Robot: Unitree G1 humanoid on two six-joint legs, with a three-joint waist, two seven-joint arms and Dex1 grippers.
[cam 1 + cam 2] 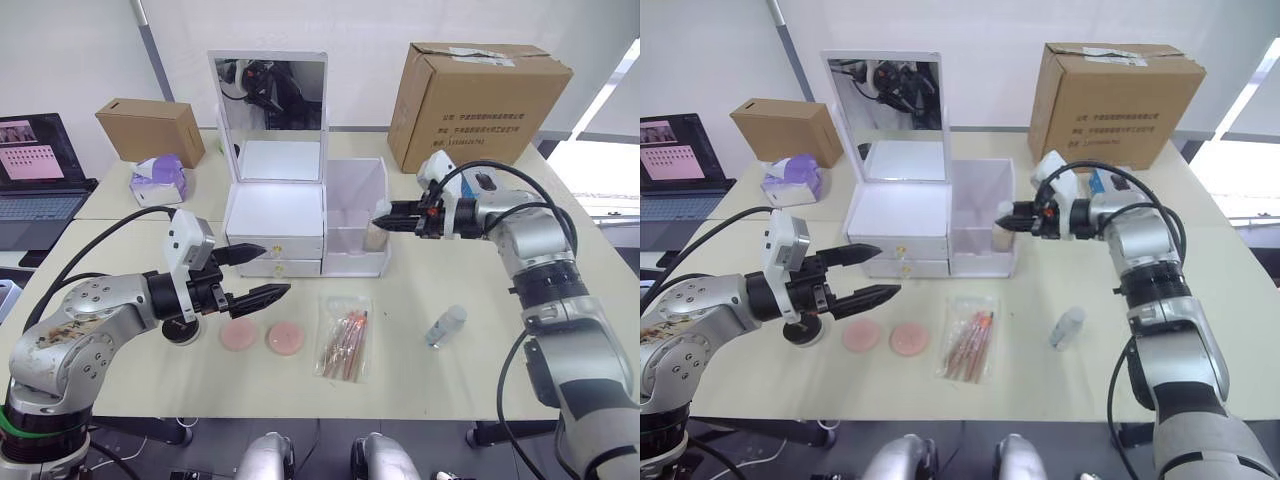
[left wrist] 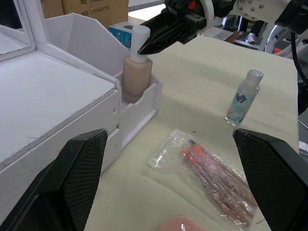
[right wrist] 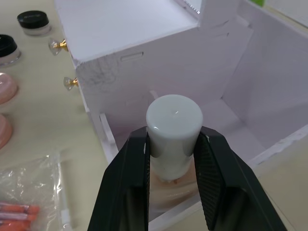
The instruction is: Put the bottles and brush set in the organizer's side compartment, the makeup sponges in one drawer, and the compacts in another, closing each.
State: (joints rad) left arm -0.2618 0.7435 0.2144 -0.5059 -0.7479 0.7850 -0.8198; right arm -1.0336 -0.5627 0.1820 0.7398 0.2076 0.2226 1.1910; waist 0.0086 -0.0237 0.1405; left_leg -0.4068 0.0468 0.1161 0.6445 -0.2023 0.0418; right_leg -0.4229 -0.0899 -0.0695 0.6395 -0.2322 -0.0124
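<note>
Right gripper clamps the foundation bottle upright inside the organizer's side compartment; left gripper gapes.

The two eye views look forward and down from head height over the bench, taking in the white organizer at frame centre and the cardboard box at upper right; they share nearly the whole scene, slightly offset sideways. The left wrist view sits low and close above the bench, facing the brush set and the small bottle. The right wrist view looks steeply down, very near the foundation bottle in the organizer's side compartment, which the left wrist view also shows.
</note>
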